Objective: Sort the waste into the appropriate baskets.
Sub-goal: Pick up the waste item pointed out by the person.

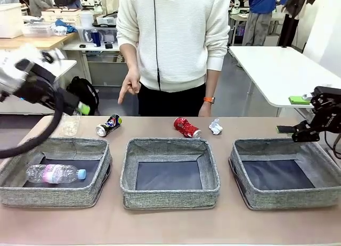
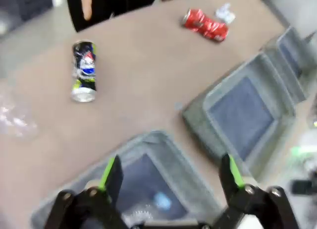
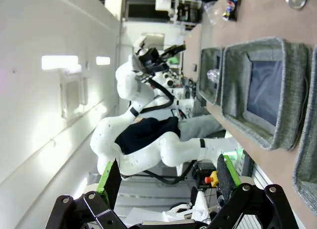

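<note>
1. The left end effector [image 1: 80, 108] hangs with jaws apart and empty over the left end of the bench [image 1: 170, 227]. It is above the far rim of the left basket [image 1: 58, 195], where the clear plastic bottle [image 1: 56, 173] lies.
2. The clear plastic cup [image 1: 70, 124] sits just beyond that rim and is the nearest piece.
3. The dark printed can [image 2: 83, 70] lies further along the far edge. Its long axis runs across the jaws' closing line, so I judge it well placed for a grip.
4. The crushed red can [image 1: 187, 127] and the small white paper wad [image 1: 215, 126] lie mid far edge, behind the middle basket [image 1: 170, 198].
5. The right end effector [image 1: 290, 115], jaws apart and empty, hovers at the right edge over the right basket [image 1: 282, 201].
6. The dark can's red-and-blue print and the bottle's pink label are too blurred to read.
</note>
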Available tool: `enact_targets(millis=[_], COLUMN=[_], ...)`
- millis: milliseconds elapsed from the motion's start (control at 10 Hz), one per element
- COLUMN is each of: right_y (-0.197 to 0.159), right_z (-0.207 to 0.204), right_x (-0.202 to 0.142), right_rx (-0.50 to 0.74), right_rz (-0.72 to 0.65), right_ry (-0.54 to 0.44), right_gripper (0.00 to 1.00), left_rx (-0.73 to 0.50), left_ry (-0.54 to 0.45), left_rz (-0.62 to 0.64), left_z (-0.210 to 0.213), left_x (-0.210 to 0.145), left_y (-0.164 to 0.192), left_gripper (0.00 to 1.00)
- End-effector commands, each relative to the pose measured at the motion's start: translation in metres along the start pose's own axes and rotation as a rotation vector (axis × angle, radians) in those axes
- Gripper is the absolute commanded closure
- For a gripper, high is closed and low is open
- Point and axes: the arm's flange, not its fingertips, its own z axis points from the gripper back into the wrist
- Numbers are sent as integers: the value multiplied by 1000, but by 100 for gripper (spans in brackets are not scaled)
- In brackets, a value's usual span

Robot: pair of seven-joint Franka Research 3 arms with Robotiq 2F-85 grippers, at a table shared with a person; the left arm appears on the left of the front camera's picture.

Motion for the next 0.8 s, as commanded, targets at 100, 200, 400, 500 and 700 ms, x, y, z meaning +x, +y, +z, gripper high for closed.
enact_targets(millis=[100,200,400,500,700], right_y=[6,6,6,6,6], right_z=[0,0,0,0,0], right_x=[-1,-1,-1,-1,-1], right_rx=[11,11,11,11,11], right_rz=[-15,-15,-15,-15,-15], right_ry=[-4,-4,-4,-4,-4], right_gripper=[0,0,0,0,0], left_rx=[0,0,72,60,93], left_ry=[0,0,-5,130,258], left_rz=[0,0,-70,-64,-166], left_z=[0,0,-7,-13,-33], left_x=[0,0,-4,-5,46], left_y=[0,0,2,4,8], left_gripper=[0,0,0,0,0])
